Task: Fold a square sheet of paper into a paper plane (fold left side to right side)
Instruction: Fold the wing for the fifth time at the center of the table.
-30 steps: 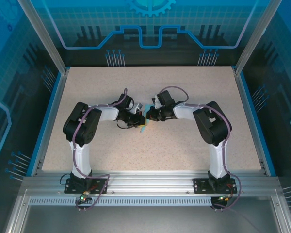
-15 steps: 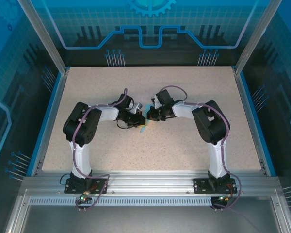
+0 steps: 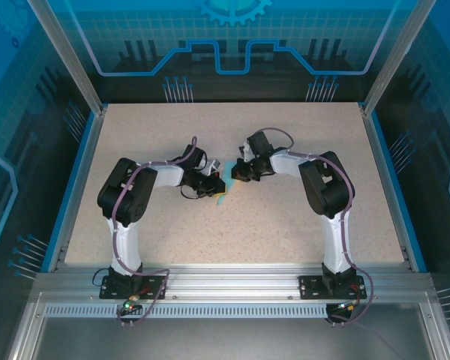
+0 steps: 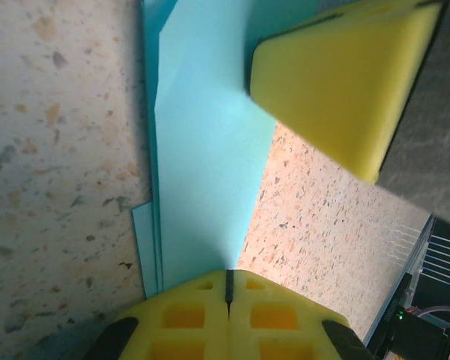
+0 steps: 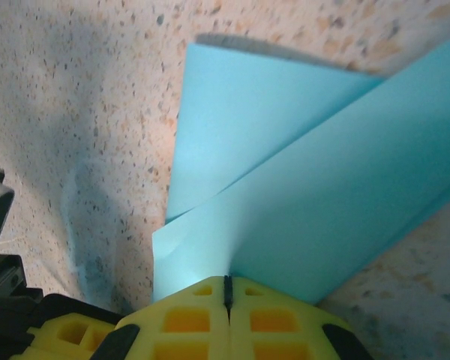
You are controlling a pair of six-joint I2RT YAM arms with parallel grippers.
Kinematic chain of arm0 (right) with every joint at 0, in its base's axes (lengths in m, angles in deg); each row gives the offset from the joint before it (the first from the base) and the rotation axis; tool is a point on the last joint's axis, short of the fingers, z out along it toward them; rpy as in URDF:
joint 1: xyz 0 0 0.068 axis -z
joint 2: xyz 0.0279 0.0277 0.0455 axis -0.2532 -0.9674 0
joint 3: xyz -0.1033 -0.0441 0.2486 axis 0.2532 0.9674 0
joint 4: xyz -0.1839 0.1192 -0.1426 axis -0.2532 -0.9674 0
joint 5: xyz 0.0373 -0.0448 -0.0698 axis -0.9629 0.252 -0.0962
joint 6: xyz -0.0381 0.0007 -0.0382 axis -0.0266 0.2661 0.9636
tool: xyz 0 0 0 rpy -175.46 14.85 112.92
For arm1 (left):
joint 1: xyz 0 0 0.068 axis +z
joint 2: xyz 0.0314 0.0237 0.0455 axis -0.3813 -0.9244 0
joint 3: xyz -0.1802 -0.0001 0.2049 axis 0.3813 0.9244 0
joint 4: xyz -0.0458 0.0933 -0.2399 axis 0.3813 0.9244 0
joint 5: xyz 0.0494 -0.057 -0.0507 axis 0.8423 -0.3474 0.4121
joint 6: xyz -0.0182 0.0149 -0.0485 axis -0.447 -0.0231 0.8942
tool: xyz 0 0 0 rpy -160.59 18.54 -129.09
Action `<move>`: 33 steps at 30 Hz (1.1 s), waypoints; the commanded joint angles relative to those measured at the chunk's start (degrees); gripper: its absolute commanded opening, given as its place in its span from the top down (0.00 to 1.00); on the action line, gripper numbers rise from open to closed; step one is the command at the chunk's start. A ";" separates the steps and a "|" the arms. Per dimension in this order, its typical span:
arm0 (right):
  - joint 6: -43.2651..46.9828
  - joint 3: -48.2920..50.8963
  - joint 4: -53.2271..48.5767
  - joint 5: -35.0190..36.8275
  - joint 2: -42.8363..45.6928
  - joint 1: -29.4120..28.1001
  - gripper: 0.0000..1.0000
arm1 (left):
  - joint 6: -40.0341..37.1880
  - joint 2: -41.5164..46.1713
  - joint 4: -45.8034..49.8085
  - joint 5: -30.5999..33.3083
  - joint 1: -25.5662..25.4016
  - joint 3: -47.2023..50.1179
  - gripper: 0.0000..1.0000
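Item: the square sheet of paper (image 3: 221, 197), light blue, folded. In the top view you are seeing it as a small blue sliver lying near the middle of the surface (image 3: 285, 225), between the two tool tips. The left wrist view is giving you what the top view is too far off to show. There the paper (image 4: 202, 150) is lying flat in stacked layers, their edges stepping out along one side over the speckled surface (image 4: 60, 150). The right wrist view is showing two overlapping blue panels of the paper (image 5: 285, 195), one straight edge crossing the other.

Adjoining: the left tool (image 3: 216, 186). In its own view the left tool (image 4: 227, 281) is closing its yellow pads with no gap, and the paper's narrow end is running up to their seam. You cannot tell whether any paper is pinched there.

Adjoining: the right tool (image 3: 236, 174). In its own view the right tool (image 5: 226, 289) is likewise closed tight, tips sitting at the paper's edge, grip unclear. One of its yellow fingers (image 4: 337, 82) is appearing in the left wrist view, over the sheet's far part.
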 commanded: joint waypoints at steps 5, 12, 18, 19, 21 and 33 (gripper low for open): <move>1.46 -2.97 -2.48 2.42 -3.30 4.03 0.96 | -1.61 -3.23 6.78 4.59 0.38 1.56 1.00; 2.35 -5.66 -4.32 1.59 -5.06 5.95 0.96 | -1.70 -3.32 6.85 4.54 0.37 1.53 1.00; 2.56 -7.89 -5.51 0.33 -6.26 7.71 0.96 | -1.74 -3.37 6.70 4.53 0.38 1.53 1.00; 2.69 -8.39 -5.85 0.18 -6.44 7.98 0.96 | -1.74 -3.28 6.70 4.54 0.38 1.55 1.00; 3.05 -9.22 -6.59 0.29 -6.79 8.42 0.96 | -1.74 -3.39 6.70 4.54 0.37 1.48 1.00; 3.83 -15.00 -10.25 0.67 -9.14 11.51 0.95 | -1.52 -3.18 6.46 4.24 0.44 1.53 1.00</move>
